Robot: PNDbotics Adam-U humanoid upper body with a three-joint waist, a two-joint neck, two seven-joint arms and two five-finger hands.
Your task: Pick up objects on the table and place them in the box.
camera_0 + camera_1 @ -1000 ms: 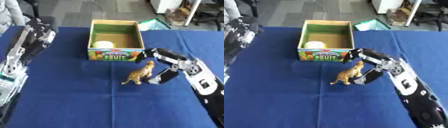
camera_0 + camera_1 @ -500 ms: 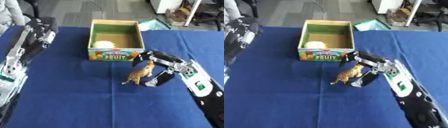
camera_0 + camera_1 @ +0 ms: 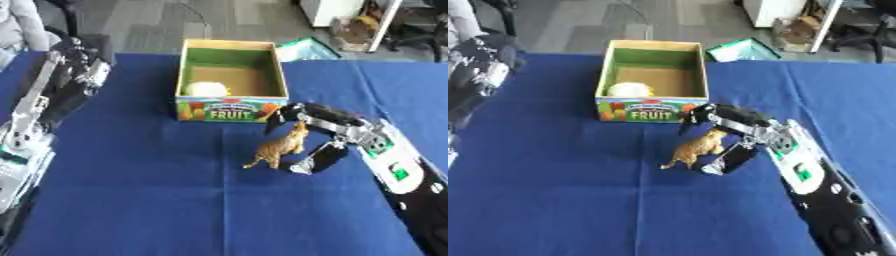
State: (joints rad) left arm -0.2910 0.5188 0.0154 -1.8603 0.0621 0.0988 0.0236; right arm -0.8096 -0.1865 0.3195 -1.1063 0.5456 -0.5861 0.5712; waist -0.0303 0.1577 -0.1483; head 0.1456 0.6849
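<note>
Just near of the fruit box (image 3: 229, 110), on the blue tablecloth (image 3: 157, 190), the tiger figurine (image 3: 278, 147) stands with the right hand (image 3: 317, 135) curled around it, fingers over its head, thumb in front. Only the left eye view shows the left hand (image 3: 79, 65) fully, resting relaxed at far left. A pale round object (image 3: 628, 89) lies inside the box. Compared with a second ago, the right hand has closed in tighter.

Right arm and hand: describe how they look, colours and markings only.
The right hand is black with silvery-white segments along the fingers. Its forearm carries a white panel with small green marks and dark round spots, over black casing. The left arm, at the view's left side, shows the same black-and-silver build.
</note>
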